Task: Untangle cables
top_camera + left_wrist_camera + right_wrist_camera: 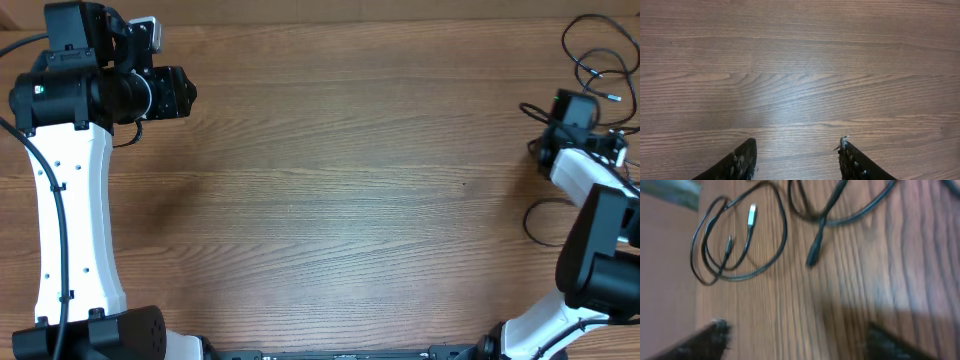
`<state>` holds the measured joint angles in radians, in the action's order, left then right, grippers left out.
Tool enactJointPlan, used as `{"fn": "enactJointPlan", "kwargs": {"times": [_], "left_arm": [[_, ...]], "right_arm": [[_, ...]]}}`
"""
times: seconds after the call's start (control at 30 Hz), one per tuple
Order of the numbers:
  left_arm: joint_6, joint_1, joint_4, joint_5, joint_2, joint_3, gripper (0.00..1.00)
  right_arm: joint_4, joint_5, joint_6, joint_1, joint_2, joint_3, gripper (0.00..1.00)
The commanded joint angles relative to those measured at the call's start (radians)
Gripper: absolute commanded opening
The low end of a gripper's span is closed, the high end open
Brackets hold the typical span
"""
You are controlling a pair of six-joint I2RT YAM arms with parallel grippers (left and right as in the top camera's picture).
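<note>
Between grasps, by judgement; nothing held. Right gripper (800, 342) spread wide and empty, just below cables (816, 250) at upper left of right wrist view. Left gripper (797, 162) half parted, empty, over bare table (800, 60). Next, likely: descend, close on one strand near silvery plug (752, 214). Cords thin, black, loosely looped, overlapping.

Free passage over the bare table (330, 200) middle; cables (816, 245) crowd the far right edge (loops overlapping).

Cables (751, 216) at table's (330, 200) far-right corner, right pincer (800, 337) just beside
</note>
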<state>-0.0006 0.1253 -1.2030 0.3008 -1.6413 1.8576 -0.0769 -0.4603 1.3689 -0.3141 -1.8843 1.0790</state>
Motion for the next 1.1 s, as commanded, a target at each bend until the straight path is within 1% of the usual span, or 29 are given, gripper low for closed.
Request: {"fn": "enactJointPlan", "kwargs": {"times": [0.0, 0.07, 0.2, 0.23, 0.33, 0.43, 0.53, 0.63, 0.67, 0.77, 0.8, 0.83, 0.87, 0.9, 0.93, 1.07], "left_arm": [[-0.005, 0.003, 0.003, 0.014, -0.004, -0.002, 0.52], [-0.016, 0.002, 0.003, 0.015, -0.004, -0.002, 0.52], [-0.027, -0.01, 0.003, 0.015, -0.004, -0.002, 0.52], [-0.03, -0.016, 0.002, 0.015, -0.004, -0.002, 0.52], [-0.029, -0.036, -0.001, 0.014, -0.004, -0.002, 0.51], [-0.029, -0.054, 0.002, 0.013, -0.004, -0.002, 0.52], [-0.029, -0.069, 0.005, 0.013, -0.004, -0.002, 0.52], [-0.029, -0.081, 0.006, 0.011, -0.004, -0.002, 0.53], [-0.029, -0.082, 0.006, 0.011, -0.004, -0.002, 0.53], [-0.029, -0.082, 0.008, 0.011, -0.004, -0.002, 0.52], [-0.029, -0.082, 0.009, 0.011, -0.004, -0.002, 0.53], [-0.029, -0.082, 0.009, 0.011, -0.004, -0.002, 0.53], [-0.029, -0.082, 0.01, 0.011, -0.004, -0.002, 0.53], [-0.029, -0.082, 0.011, 0.011, -0.004, -0.002, 0.53], [-0.029, -0.082, 0.011, 0.011, -0.004, -0.002, 0.52], [-0.03, -0.082, 0.011, 0.011, -0.004, -0.002, 0.52]], "right_arm": [[0.01, 0.021, 0.007, -0.014, 0.008, 0.005, 0.99], [0.049, 0.017, 0.002, -0.016, 0.008, 0.005, 0.99], [0.185, 0.025, -0.177, -0.015, 0.008, 0.005, 1.0], [0.203, 0.007, -0.199, -0.016, 0.008, 0.005, 1.0], [0.222, -0.063, -0.192, -0.021, 0.008, 0.005, 1.0], [0.279, -0.062, -0.195, -0.033, 0.006, 0.005, 1.0], [0.354, -0.05, -0.278, -0.042, -0.007, 0.005, 1.0], [0.417, -0.016, -0.379, -0.055, -0.047, 0.006, 0.96], [0.416, -0.018, -0.38, -0.06, -0.065, 0.006, 0.92], [0.417, -0.016, -0.379, -0.068, -0.098, 0.006, 0.91], [0.417, -0.017, -0.381, -0.072, -0.115, 0.006, 0.84], [0.417, -0.016, -0.389, -0.075, -0.122, 0.006, 0.64], [0.414, -0.016, -0.4, -0.078, -0.126, 0.006, 0.3], [0.413, -0.016, -0.402, -0.08, -0.129, 0.006, 0.11], [0.414, -0.017, -0.402, -0.082, -0.13, 0.006, 0.04], [0.444, -0.017, -0.402, -0.087, -0.13, 0.007, 0.04]]}}
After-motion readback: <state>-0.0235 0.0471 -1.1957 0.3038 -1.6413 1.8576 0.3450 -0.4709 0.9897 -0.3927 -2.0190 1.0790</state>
